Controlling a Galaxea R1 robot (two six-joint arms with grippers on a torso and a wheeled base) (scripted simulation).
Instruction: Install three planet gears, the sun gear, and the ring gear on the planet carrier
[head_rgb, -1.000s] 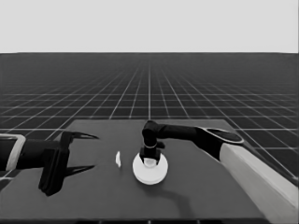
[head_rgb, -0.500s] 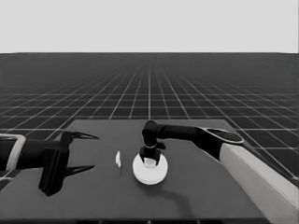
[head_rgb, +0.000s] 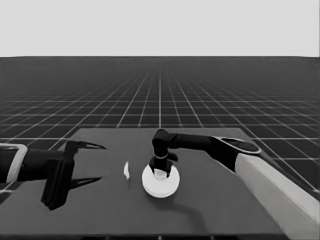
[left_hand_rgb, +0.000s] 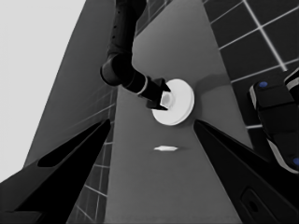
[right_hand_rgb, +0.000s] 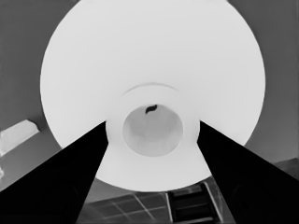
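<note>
One white disc with a raised hub and a small centre hole, the larger round part (head_rgb: 161, 189) (left_hand_rgb: 183, 100) (right_hand_rgb: 149, 56), lies flat at the middle of the table. My right gripper (head_rgb: 161, 171) (left_hand_rgb: 163, 96) (right_hand_rgb: 152, 123) points straight down over it and is open. Its fingertips stand on either side of the hub, right against the hub's sides. The smaller round part and the gears are hidden. My left gripper (head_rgb: 99, 162) (left_hand_rgb: 152, 120) waits open over the table's left end, with nothing between its fingers.
A thin white piece (head_rgb: 126, 170) (left_hand_rgb: 166, 149) (right_hand_rgb: 16, 133) lies on the table just left of the disc, between the two grippers. Dark machinery with blue lights (left_hand_rgb: 275, 121) shows past the table's edge in the left wrist view.
</note>
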